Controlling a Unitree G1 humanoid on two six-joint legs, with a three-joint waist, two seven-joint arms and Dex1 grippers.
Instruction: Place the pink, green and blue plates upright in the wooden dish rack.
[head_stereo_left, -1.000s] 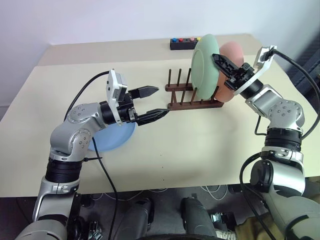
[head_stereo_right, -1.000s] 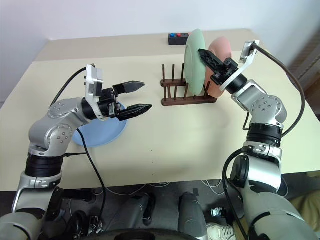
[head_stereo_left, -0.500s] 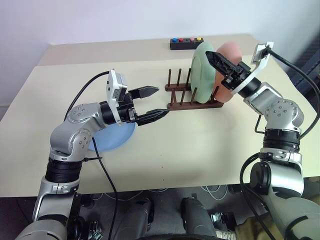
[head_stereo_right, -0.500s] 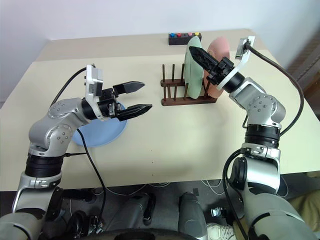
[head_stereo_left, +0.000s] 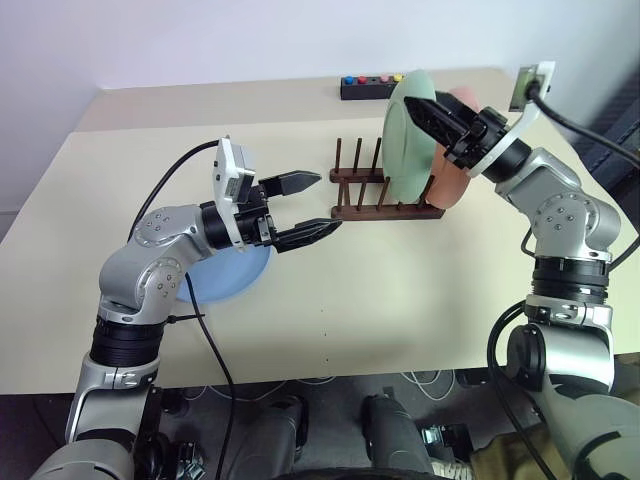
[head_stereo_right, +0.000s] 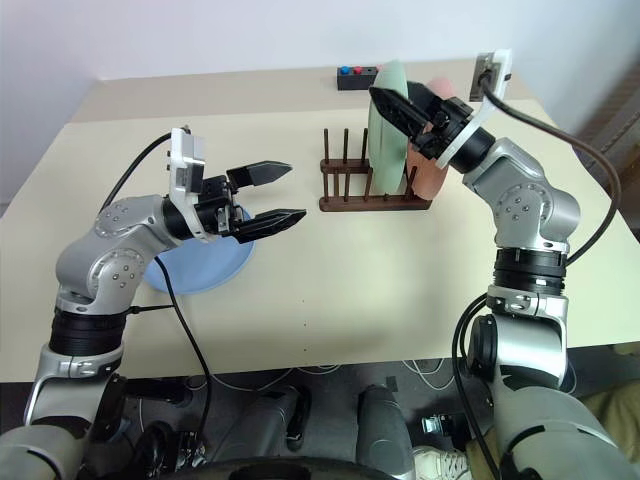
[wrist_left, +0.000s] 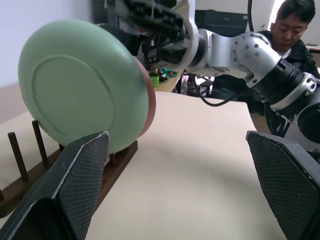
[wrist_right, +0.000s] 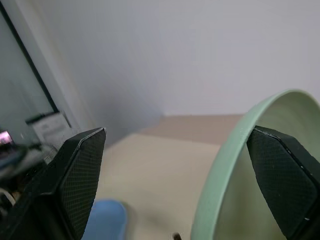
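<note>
The green plate (head_stereo_left: 407, 135) stands upright between the pegs of the wooden dish rack (head_stereo_left: 385, 207), and the pink plate (head_stereo_left: 456, 172) stands right behind it. My right gripper (head_stereo_left: 446, 116) is open at the green plate's top, its fingers (wrist_right: 80, 175) spread wide with the green rim (wrist_right: 227, 160) between them. Flat on the table under my left arm lies the blue plate (head_stereo_left: 236, 277). Above that plate's right edge, my left gripper (head_stereo_left: 305, 206) is open and empty, pointing at the rack from its left; in its wrist view the green plate (wrist_left: 82, 90) faces it.
A black box with coloured buttons (head_stereo_left: 370, 87) sits at the table's far edge behind the rack. A person (wrist_left: 290, 22) sits beyond the table's right side. Several rack pegs (head_stereo_left: 350, 170) left of the green plate stand free.
My right gripper opened and let go of the green plate, which sank into the rack and now stands upright. The right wrist rolled. My left arm kept still.
</note>
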